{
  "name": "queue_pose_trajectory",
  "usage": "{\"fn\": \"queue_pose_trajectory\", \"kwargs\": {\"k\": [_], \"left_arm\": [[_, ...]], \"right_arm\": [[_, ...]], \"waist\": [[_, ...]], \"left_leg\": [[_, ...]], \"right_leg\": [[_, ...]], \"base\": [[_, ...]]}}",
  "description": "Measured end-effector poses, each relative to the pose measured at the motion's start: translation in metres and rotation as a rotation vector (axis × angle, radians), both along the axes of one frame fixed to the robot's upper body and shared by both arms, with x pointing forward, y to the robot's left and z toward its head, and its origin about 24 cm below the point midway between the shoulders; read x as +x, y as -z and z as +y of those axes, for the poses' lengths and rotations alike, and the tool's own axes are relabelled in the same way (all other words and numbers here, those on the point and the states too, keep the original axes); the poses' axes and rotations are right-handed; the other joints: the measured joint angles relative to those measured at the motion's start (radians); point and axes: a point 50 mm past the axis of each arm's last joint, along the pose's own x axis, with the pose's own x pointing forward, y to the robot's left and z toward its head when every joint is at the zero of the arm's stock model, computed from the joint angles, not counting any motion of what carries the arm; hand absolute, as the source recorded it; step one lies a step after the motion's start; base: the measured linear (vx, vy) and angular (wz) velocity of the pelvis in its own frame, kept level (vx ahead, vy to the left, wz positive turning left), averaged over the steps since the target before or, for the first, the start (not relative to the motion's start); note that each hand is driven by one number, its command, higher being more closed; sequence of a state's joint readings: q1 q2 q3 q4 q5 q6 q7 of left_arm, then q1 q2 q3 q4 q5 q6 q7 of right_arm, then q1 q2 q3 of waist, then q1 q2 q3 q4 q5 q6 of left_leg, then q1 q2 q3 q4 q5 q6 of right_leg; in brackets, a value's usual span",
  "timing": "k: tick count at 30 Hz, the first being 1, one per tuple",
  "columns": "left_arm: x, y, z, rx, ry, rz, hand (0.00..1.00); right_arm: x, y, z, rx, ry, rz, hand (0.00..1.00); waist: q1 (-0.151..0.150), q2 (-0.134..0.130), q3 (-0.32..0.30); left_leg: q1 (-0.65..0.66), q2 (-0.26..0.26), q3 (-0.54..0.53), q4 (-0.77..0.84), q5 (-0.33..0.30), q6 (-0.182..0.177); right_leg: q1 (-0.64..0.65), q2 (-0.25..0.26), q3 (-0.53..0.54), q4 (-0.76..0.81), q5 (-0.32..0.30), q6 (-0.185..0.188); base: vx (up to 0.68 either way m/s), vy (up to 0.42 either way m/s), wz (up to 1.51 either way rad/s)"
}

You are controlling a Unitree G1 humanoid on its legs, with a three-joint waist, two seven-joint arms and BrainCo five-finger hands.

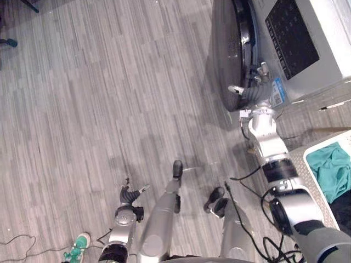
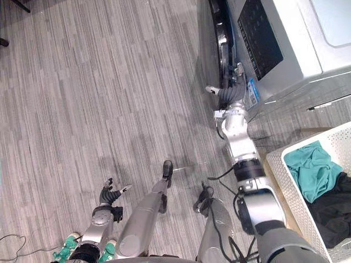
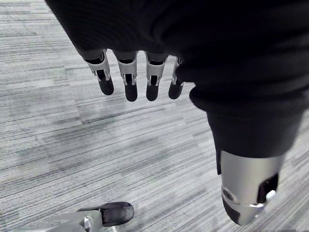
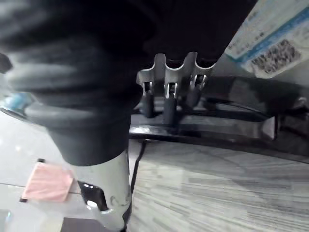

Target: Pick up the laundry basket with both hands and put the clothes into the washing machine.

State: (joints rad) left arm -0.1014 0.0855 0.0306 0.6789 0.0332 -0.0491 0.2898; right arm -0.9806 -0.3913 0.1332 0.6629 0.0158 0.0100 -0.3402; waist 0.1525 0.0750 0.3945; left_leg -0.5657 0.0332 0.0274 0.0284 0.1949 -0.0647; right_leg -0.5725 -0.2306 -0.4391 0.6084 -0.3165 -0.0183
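Observation:
The white laundry basket stands at my lower right, with a teal garment and a black one inside. The grey washing machine is at the upper right, and its dark round door is shut, seen edge-on. My right hand is stretched out to the door's lower edge. Its straight fingers rest on the rim with the thumb spread aside. My left hand hangs low over the floor, fingers relaxed and holding nothing.
Grey wood-pattern floor spreads wide to the left of the machine. A teal-green object lies on the floor by my left arm. A dark chair base pokes in at the far upper left.

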Motion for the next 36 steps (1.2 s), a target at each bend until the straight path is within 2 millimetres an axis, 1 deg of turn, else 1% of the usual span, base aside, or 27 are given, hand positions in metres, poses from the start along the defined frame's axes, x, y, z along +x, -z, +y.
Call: {"fn": "queue_pose_trajectory", "kwargs": {"k": [2,4,6,7,8,9,10,11,12,14,15,17,18,19,20,21,23,25,26,27,28,30,31,32,33,35,36], "left_arm": [[0.006,-0.005,0.0,0.001,0.004,-0.022,0.0],[0.012,-0.009,-0.002,0.005,0.017,-0.04,0.0],[0.019,-0.014,-0.006,0.012,0.045,-0.06,0.0],[0.024,-0.017,-0.01,0.014,0.061,-0.072,0.0],[0.027,-0.02,-0.012,0.015,0.071,-0.083,0.0],[0.028,-0.021,-0.013,0.017,0.078,-0.088,0.0],[0.029,-0.024,-0.016,0.022,0.094,-0.102,0.0],[0.034,-0.028,-0.021,0.025,0.118,-0.118,0.0],[0.037,-0.03,-0.024,0.028,0.136,-0.127,0.0],[0.047,-0.04,-0.039,0.034,0.204,-0.167,0.0],[0.048,-0.042,-0.043,0.035,0.219,-0.176,0.0],[0.051,-0.045,-0.053,0.032,0.256,-0.188,0.0],[0.051,-0.046,-0.054,0.033,0.263,-0.191,0.0],[0.051,-0.046,-0.056,0.029,0.271,-0.194,0.0],[0.051,-0.047,-0.057,0.028,0.271,-0.196,0.0],[0.051,-0.047,-0.057,0.028,0.27,-0.196,0.0],[0.051,-0.047,-0.056,0.028,0.27,-0.196,0.0],[0.052,-0.047,-0.056,0.029,0.271,-0.199,0.0],[0.052,-0.048,-0.056,0.03,0.271,-0.2,0.0],[0.053,-0.048,-0.056,0.033,0.269,-0.199,0.0],[0.053,-0.048,-0.055,0.035,0.268,-0.199,0.0],[0.056,-0.049,-0.054,0.043,0.266,-0.199,0.0],[0.062,-0.053,-0.054,0.048,0.264,-0.209,0.0],[0.067,-0.058,-0.052,0.062,0.25,-0.219,0.0],[0.07,-0.061,-0.05,0.069,0.243,-0.228,0.0],[0.087,-0.079,-0.038,0.092,0.185,-0.284,0.0],[0.091,-0.084,-0.035,0.09,0.17,-0.296,0.0]], "right_arm": [[0.005,0.0,0.0,-0.03,0.0,0.044,0.0],[0.007,0.005,0.006,-0.066,-0.013,0.079,0.0],[0.009,0.008,0.019,-0.092,-0.035,0.096,0.0],[0.01,0.007,0.026,-0.103,-0.055,0.098,0.0],[0.011,0.002,0.038,-0.101,-0.08,0.091,0.0],[0.012,-0.002,0.047,-0.104,-0.1,0.085,0.0],[0.012,-0.009,0.067,-0.123,-0.145,0.077,0.0],[0.01,-0.022,0.089,-0.156,-0.199,0.042,0.0],[0.009,-0.03,0.099,-0.163,-0.221,0.021,0.0],[0.005,-0.062,0.118,-0.157,-0.258,-0.055,0.0],[0.003,-0.071,0.123,-0.155,-0.276,-0.08,0.0],[-0.013,-0.112,0.147,-0.135,-0.365,-0.215,0.0],[-0.018,-0.122,0.153,-0.13,-0.388,-0.25,0.0],[-0.027,-0.138,0.161,-0.107,-0.434,-0.312,0.0],[-0.034,-0.148,0.167,-0.079,-0.477,-0.356,0.0],[-0.036,-0.152,0.168,-0.071,-0.486,-0.369,0.0],[-0.035,-0.156,0.159,-0.05,-0.475,-0.375,0.0],[-0.03,-0.16,0.139,-0.056,-0.419,-0.378,0.0],[-0.028,-0.161,0.132,-0.06,-0.4,-0.379,0.0],[-0.025,-0.16,0.118,-0.058,-0.363,-0.374,0.0],[-0.023,-0.157,0.114,-0.053,-0.354,-0.368,0.0],[-0.017,-0.142,0.105,-0.044,-0.337,-0.329,0.0],[-0.013,-0.123,0.097,-0.043,-0.325,-0.292,0.0],[-0.012,-0.099,0.092,-0.035,-0.331,-0.252,0.0],[-0.012,-0.085,0.09,-0.037,-0.332,-0.227,0.0],[-0.011,-0.027,0.084,-0.056,-0.317,-0.101,0.0],[-0.011,-0.013,0.081,-0.063,-0.308,-0.067,0.0]], "waist": [[0.004,0.001,0.003],[0.007,0.003,0.004],[0.013,0.005,0.007],[0.022,0.007,0.009],[0.028,0.007,0.009],[0.029,0.007,0.009],[0.03,0.007,0.009],[0.038,0.007,0.009],[0.046,0.007,0.009],[0.088,0.009,0.009],[0.098,0.009,0.01],[0.143,0.013,0.011],[0.15,0.014,0.012],[0.169,0.014,0.012],[0.176,0.021,0.014],[0.181,0.023,0.014],[0.188,0.023,0.014],[0.184,0.025,0.015],[0.18,0.026,0.016],[0.172,0.026,0.016],[0.169,0.026,0.016],[0.158,0.026,0.017],[0.146,0.025,0.019],[0.122,0.023,0.02],[0.106,0.022,0.021],[0.047,0.0,0.037],[0.031,-0.003,0.039]], "left_leg": [[-0.02,0.002,-0.01,-0.022,0.021,-0.007],[-0.044,0.002,-0.03,-0.03,0.033,-0.008],[-0.064,0.002,-0.048,-0.03,0.039,-0.013],[-0.066,0.002,-0.056,-0.03,0.042,-0.015],[-0.067,0.002,-0.062,-0.03,0.043,-0.017],[-0.068,-0.001,-0.067,-0.03,0.044,-0.019],[-0.072,-0.002,-0.081,-0.03,0.047,-0.023],[-0.08,-0.005,-0.101,-0.03,0.052,-0.03],[-0.085,-0.006,-0.113,-0.03,0.056,-0.036],[-0.097,-0.015,-0.181,-0.031,0.069,-0.055],[-0.098,-0.018,-0.203,-0.031,0.072,-0.06],[-0.101,-0.036,-0.274,-0.035,0.081,-0.073],[-0.102,-0.041,-0.284,-0.039,0.084,-0.077],[-0.101,-0.051,-0.309,-0.052,0.094,-0.085],[-0.101,-0.059,-0.332,-0.063,0.103,-0.088],[-0.101,-0.064,-0.341,-0.066,0.105,-0.088],[-0.101,-0.075,-0.362,-0.071,0.109,-0.09],[-0.101,-0.076,-0.369,-0.087,0.123,-0.088],[-0.101,-0.075,-0.366,-0.09,0.128,-0.087],[-0.1,-0.062,-0.342,-0.097,0.133,-0.081],[-0.099,-0.053,-0.325,-0.099,0.134,-0.08],[-0.095,-0.026,-0.272,-0.1,0.134,-0.079],[-0.088,-0.009,-0.238,-0.1,0.135,-0.078],[-0.078,0.007,-0.202,-0.1,0.135,-0.078],[-0.072,0.013,-0.186,-0.101,0.135,-0.078],[-0.038,0.037,-0.12,-0.102,0.134,-0.077],[-0.033,0.038,-0.105,-0.102,0.134,-0.077]], "right_leg": [[-0.026,0.003,-0.004,0.004,0.001,-0.002],[-0.048,0.003,-0.017,0.016,0.001,-0.002],[-0.06,0.004,-0.029,0.021,0.001,-0.002],[-0.06,0.004,-0.032,0.024,0.0,-0.002],[-0.06,0.004,-0.035,0.029,0.0,-0.002],[-0.059,0.004,-0.039,0.031,0.0,-0.001],[-0.057,0.005,-0.051,0.032,-0.003,-0.003],[-0.056,0.004,-0.066,0.037,-0.016,-0.005],[-0.055,0.003,-0.078,0.039,-0.024,-0.007],[-0.037,-0.007,-0.14,0.062,-0.059,-0.018],[-0.03,-0.015,-0.161,0.073,-0.07,-0.019],[-0.004,-0.037,-0.219,0.107,-0.113,-0.022],[-0.002,-0.04,-0.225,0.115,-0.12,-0.022],[0.0,-0.052,-0.238,0.134,-0.136,-0.018],[0.006,-0.06,-0.248,0.147,-0.147,-0.015],[0.007,-0.062,-0.249,0.153,-0.154,-0.008],[0.012,-0.067,-0.248,0.162,-0.163,-0.006],[0.007,-0.066,-0.239,0.16,-0.164,-0.004],[0.004,-0.062,-0.232,0.155,-0.164,-0.004],[-0.019,-0.042,-0.19,0.134,-0.154,-0.01],[-0.027,-0.031,-0.17,0.123,-0.141,-0.011],[-0.047,0.001,-0.107,0.088,-0.099,-0.01],[-0.062,0.021,-0.059,0.067,-0.069,-0.008],[-0.069,0.041,-0.017,0.04,-0.039,-0.007],[-0.071,0.05,0.006,0.028,-0.026,-0.007],[-0.079,0.084,0.098,-0.015,0.025,-0.007],[-0.079,0.093,0.113,-0.028,0.036,-0.005]], "base": [[-0.05,-0.092,0.11],[-0.02,-0.084,0.19],[0.0,-0.077,0.2],[0.0,-0.084,0.18],[-0.01,-0.064,0.14],[-0.01,-0.057,0.13],[-0.02,-0.062,0.23],[-0.02,-0.07,0.31],[-0.03,-0.097,0.49],[-0.03,-0.127,0.8],[-0.02,-0.161,1.07],[-0.02,-0.176,1.02],[-0.02,-0.163,0.84],[-0.02,-0.172,0.78],[-0.02,-0.14,0.77],[-0.01,-0.136,0.72],[-0.01,-0.084,0.43],[-0.01,-0.056,0.1],[-0.05,-0.042,-0.32],[-0.05,-0.024,-0.52],[-0.05,-0.019,-0.84],[-0.05,0.006,-1.13],[-0.07,0.021,-1.46],[-0.06,0.018,-1.28],[-0.07,0.026,-1.27],[-0.07,0.004,-1.29],[-0.08,-0.008,-1.15]]}}
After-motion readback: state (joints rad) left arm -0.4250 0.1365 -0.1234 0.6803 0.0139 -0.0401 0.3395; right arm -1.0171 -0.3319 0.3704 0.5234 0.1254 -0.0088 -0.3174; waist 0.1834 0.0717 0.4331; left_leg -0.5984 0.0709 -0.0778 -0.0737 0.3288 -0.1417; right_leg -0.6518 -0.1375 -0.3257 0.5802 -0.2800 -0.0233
